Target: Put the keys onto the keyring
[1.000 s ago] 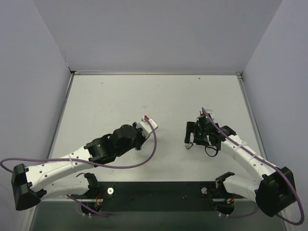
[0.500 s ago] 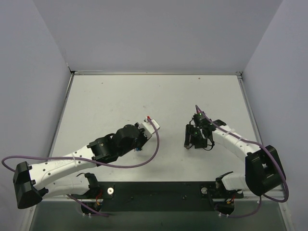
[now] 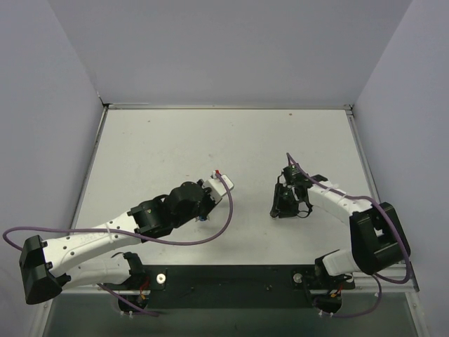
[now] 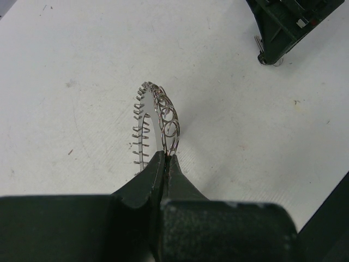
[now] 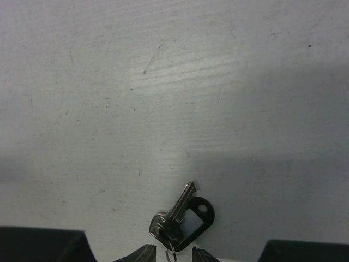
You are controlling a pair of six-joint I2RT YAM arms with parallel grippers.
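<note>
- Top external view: the left gripper (image 3: 204, 215) is held well above the table (image 3: 175, 140), left of centre. The right gripper (image 3: 279, 208) is down at the surface right of centre, well apart from it. Keyring and key are too small to make out here.
- Left wrist view: the left gripper is clamped tight on the keyring (image 4: 162, 117). The silvery loop of links stands on edge out of the fingertips, its shadow on the table beside it. The far end of the loop hangs free, and no key is on it.
- Right wrist view: a silver key (image 5: 182, 204), joined to a dark tag (image 5: 197, 218), lies flat on the table just ahead of the right gripper. The fingertips (image 5: 146, 253) stand narrow, with the key's small ring between them. They are still closing and do not pinch it yet.
- Assessment: the step in hand appears to be picking up the first key, and threading has not begun. The next move calls for a firm pinch at the key's head. Then come a clean lift and a carry across to the free end of the loop, with the left hold steady.
</note>
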